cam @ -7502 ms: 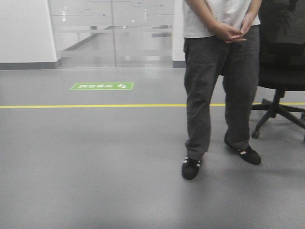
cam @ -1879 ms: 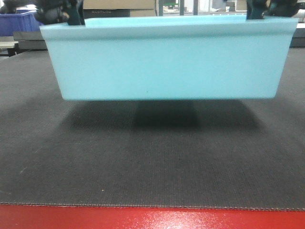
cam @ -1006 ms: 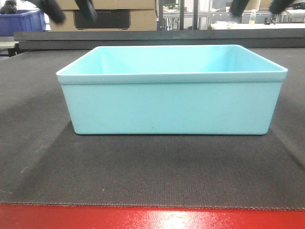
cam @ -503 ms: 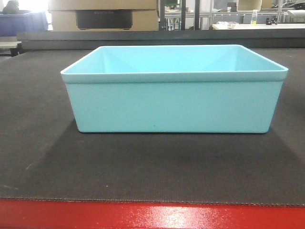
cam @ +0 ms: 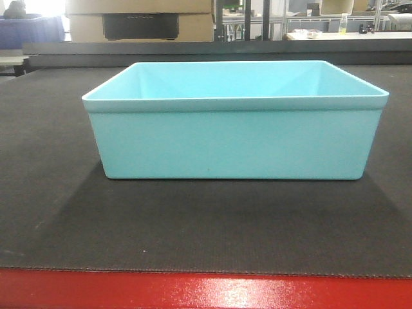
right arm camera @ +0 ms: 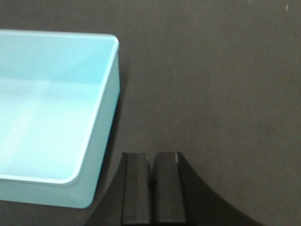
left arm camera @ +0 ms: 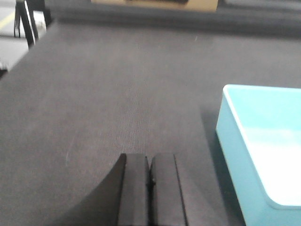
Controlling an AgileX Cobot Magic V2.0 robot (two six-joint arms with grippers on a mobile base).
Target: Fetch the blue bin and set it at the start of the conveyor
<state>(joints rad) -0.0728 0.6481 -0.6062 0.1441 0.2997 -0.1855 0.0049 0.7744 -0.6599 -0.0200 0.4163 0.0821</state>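
The blue bin stands upright and empty on the conveyor start, a dark grey textured belt with a red front edge. Neither gripper shows in the front view. Seen from the left wrist, my left gripper is shut with nothing in it, above bare belt to the left of the bin and apart from it. My right gripper is likewise shut and empty, hovering over the belt just right of the bin's corner, not touching it.
Behind the belt stand cardboard boxes and, at the far left, a dark blue crate. Shelving and a bottle show at the back right. A black stand leg is off the belt's left edge.
The bin was held above the belt by both grippers, then came down onto it and was let go. Both arms have left the front view. Nothing has moved in the last half second.
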